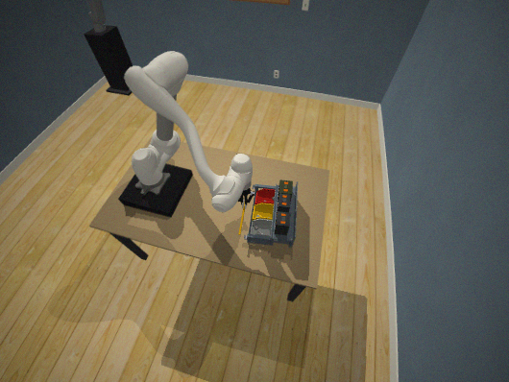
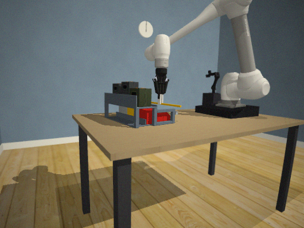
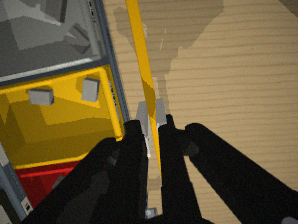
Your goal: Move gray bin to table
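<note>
The gray bin (image 1: 262, 226) (image 3: 45, 37) stands in the blue-gray shelf (image 1: 260, 239) (image 2: 120, 99), with gray parts in it. The yellow bin (image 1: 263, 211) (image 3: 47, 122) is beside it, then the red bin (image 1: 264, 195) (image 2: 147, 116) (image 3: 37, 192). My gripper (image 1: 244, 202) (image 2: 160, 100) (image 3: 153, 111) points down beside the shelf's front, near the yellow and red bins. It is shut on a long thin yellow bar (image 1: 241, 223) (image 2: 174, 105) (image 3: 140, 42). The bar runs along the shelf's front, a little out from it, above the table top. The fingers partly hide the bar's near end.
Several dark boxes with orange marks (image 1: 282, 220) (image 2: 143, 97) stand on the shelf's upper level behind the bins. The shelf stands on the brown table top (image 1: 196, 172) (image 2: 201, 126). The robot's black base (image 1: 156, 199) (image 2: 229, 110) is at the table's other end.
</note>
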Available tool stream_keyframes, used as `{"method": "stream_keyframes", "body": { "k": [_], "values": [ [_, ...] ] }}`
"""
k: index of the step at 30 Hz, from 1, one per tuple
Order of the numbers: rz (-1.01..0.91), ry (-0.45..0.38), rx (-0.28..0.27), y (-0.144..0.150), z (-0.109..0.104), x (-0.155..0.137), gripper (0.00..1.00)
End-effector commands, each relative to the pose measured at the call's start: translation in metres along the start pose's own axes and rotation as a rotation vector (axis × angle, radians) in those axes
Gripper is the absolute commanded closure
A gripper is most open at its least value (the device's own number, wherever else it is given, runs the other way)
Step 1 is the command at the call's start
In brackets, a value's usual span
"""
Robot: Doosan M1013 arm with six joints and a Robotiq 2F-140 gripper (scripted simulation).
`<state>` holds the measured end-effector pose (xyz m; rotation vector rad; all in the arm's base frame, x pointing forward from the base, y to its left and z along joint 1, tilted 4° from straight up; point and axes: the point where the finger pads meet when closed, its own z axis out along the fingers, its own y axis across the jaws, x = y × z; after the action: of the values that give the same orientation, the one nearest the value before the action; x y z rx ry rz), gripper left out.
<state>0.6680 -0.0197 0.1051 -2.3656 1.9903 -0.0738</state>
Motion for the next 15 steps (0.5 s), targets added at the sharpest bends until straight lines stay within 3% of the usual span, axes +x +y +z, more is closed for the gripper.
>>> {"method": "stream_keyframes", "body": {
  "k": [1,8,13,15],
  "values": [
    [0.000,0.001,0.001,0.003,-0.001,0.000,1.00],
    [0.000,0.001,0.001,0.003,-0.001,0.000,1.00],
    [0.000,0.001,0.001,0.043,0.000,0.000,1.00],
    [0.000,0.001,0.001,0.043,0.000,0.000,1.00]
  ]
}}
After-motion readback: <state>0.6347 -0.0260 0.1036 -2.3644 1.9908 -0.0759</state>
